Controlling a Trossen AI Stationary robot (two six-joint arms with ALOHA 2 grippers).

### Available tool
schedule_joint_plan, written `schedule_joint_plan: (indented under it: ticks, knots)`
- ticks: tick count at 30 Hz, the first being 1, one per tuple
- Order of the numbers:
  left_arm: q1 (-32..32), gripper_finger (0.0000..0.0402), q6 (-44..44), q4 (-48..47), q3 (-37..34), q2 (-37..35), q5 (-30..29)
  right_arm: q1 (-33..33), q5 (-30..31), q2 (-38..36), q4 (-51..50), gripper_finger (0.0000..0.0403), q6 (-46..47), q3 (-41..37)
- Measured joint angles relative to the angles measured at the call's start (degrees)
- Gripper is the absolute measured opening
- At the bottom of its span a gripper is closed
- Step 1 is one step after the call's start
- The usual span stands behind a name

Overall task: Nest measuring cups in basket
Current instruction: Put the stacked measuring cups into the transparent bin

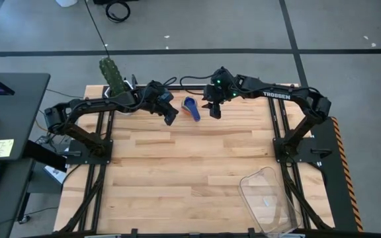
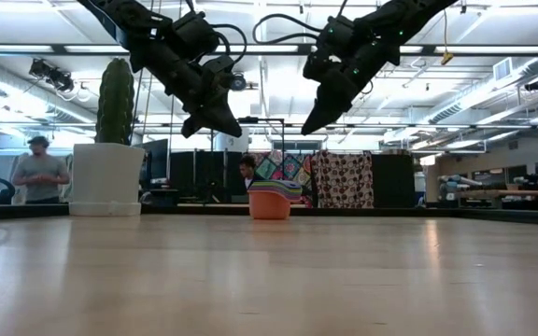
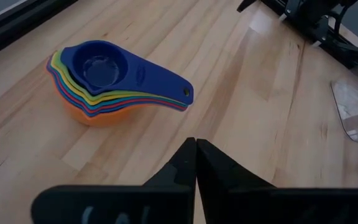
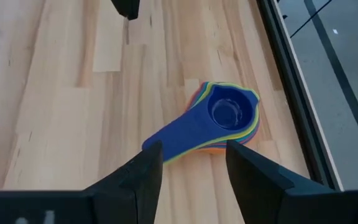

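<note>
The measuring cups (image 1: 190,108) stand nested in one stack on the table near its far edge, the orange cup at the bottom and a dark blue one (image 3: 104,65) on top, handles fanned out together (image 4: 173,140). My left gripper (image 1: 170,119) hangs shut above the table just left of the stack. My right gripper (image 1: 215,111) hangs open above the table just right of the stack, its left finger standing in front of the handle end in the right wrist view without touching. The clear basket (image 1: 270,198) stands at the table's near right corner.
A white pot with a cactus (image 1: 113,78) stands at the table's far left corner, behind my left arm. Bare wood (image 1: 177,172) lies between the stack and the basket. People show in the room beyond the table (image 2: 40,173).
</note>
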Motion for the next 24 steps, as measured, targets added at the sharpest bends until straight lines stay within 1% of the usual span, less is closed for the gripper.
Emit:
schedule_joint_plan:
  ticks: [10, 24]
  knots:
    - [0.0, 0.0014, -1.9, 0.1, 0.0, 0.0, 0.0, 0.1, -0.1, 0.0, 0.1, 0.018, -0.4, 0.0]
    - [0.0, 0.0014, -2.0, 0.1, 0.0, 0.0, 0.0, 0.1, -0.2, 0.0, 0.1, 0.0181, -0.6, 0.0]
